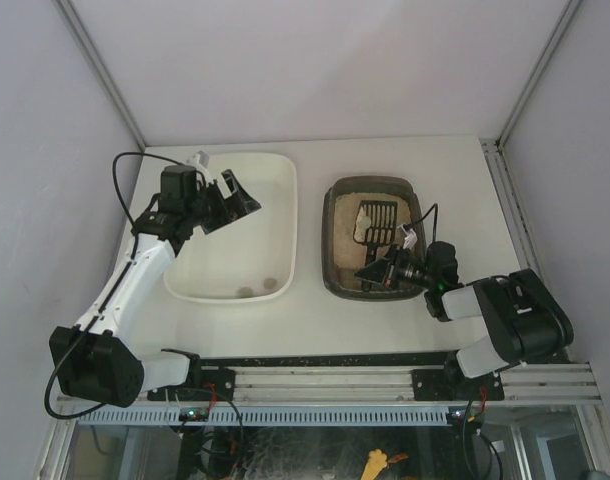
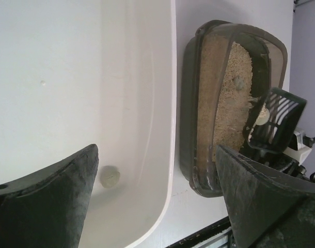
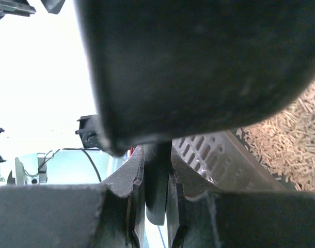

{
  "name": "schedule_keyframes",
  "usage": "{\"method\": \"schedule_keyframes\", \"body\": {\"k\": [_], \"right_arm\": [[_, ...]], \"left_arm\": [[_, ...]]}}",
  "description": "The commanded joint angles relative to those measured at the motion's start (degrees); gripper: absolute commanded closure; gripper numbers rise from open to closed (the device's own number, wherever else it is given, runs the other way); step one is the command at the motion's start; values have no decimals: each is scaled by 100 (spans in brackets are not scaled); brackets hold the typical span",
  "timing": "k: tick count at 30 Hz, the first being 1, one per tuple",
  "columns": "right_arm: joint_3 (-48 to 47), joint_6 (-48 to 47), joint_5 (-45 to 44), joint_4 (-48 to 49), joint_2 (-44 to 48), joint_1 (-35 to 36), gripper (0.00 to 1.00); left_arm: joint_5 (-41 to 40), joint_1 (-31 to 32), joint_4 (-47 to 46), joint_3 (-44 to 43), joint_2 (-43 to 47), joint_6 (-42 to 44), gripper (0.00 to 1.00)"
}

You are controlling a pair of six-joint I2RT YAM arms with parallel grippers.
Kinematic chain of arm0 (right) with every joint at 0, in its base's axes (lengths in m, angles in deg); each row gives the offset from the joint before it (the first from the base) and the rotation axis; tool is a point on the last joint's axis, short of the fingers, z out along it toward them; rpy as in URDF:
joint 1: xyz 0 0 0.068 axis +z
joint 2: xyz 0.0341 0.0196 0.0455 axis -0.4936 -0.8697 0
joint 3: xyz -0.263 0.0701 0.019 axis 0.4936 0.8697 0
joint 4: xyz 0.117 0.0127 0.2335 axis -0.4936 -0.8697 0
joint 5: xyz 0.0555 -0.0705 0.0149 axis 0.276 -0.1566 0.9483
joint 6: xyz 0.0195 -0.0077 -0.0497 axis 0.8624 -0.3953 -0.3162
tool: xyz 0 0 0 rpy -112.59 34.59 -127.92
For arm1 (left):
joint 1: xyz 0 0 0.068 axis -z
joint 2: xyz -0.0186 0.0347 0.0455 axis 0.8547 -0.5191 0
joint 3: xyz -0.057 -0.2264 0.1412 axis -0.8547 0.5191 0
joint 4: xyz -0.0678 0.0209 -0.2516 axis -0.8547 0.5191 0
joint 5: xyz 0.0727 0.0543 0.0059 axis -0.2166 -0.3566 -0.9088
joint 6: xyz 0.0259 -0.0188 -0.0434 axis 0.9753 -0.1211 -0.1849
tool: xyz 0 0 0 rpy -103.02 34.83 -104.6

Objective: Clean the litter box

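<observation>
The litter box (image 1: 328,240) is a dark translucent tray of beige litter, right of centre on the table. A black slotted scoop (image 1: 380,215) rests over the litter with a pale clump (image 1: 364,231) on it. My right gripper (image 1: 382,272) is at the box's near end, shut on the scoop's handle (image 3: 157,191), which shows pinched between the jaws. The scoop's slots (image 3: 211,155) and the litter (image 3: 294,137) lie beyond. My left gripper (image 1: 232,198) hangs open and empty over the cream tub (image 1: 290,215). In the left wrist view the litter box (image 2: 188,134) and the scoop (image 2: 279,116) lie right of the tub.
The cream tub's rim (image 2: 170,103) runs close beside the litter box. Small greyish clumps (image 1: 269,281) lie at the tub's near end, one of them seen between my left fingers (image 2: 54,201) in the left wrist view. White walls enclose the table on three sides.
</observation>
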Motion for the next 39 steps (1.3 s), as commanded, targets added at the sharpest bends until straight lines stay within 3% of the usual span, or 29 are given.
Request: {"method": "schedule_keyframes", "body": {"k": [1, 8, 12, 17, 22, 24, 27, 29, 33, 37, 39], "right_arm": [[169, 521, 328, 2438, -467, -87, 100], [233, 995, 499, 3421, -1064, -263, 100], [240, 915, 516, 3226, -914, -301, 100], [357, 219, 442, 1943, -80, -525, 100], [-301, -1593, 16, -1523, 845, -60, 100], [-260, -1243, 293, -1161, 877, -134, 100], [161, -178, 614, 256, 630, -781, 100], [118, -70, 669, 339, 387, -806, 100], [-213, -470, 650, -513, 197, -249, 100], [113, 604, 805, 1039, -83, -761, 100], [2, 747, 834, 1109, -291, -648, 100]], "left_arm": [[-188, -40, -223, 144, 163, 168, 2], [-193, -39, -219, 138, 157, 218, 3], [-220, -42, -233, 150, 178, 285, 3], [-299, -42, -307, 264, 225, 403, 4], [-325, -52, -344, 326, 207, 421, 4], [-329, -50, -370, 335, 194, 416, 4], [-348, -50, -390, 355, 190, 427, 4], [-357, -52, -386, 352, 187, 428, 4], [-366, -52, -379, 356, 190, 438, 4], [-384, -51, -378, 361, 183, 442, 4], [-390, -46, -382, 357, 172, 451, 4]]}}
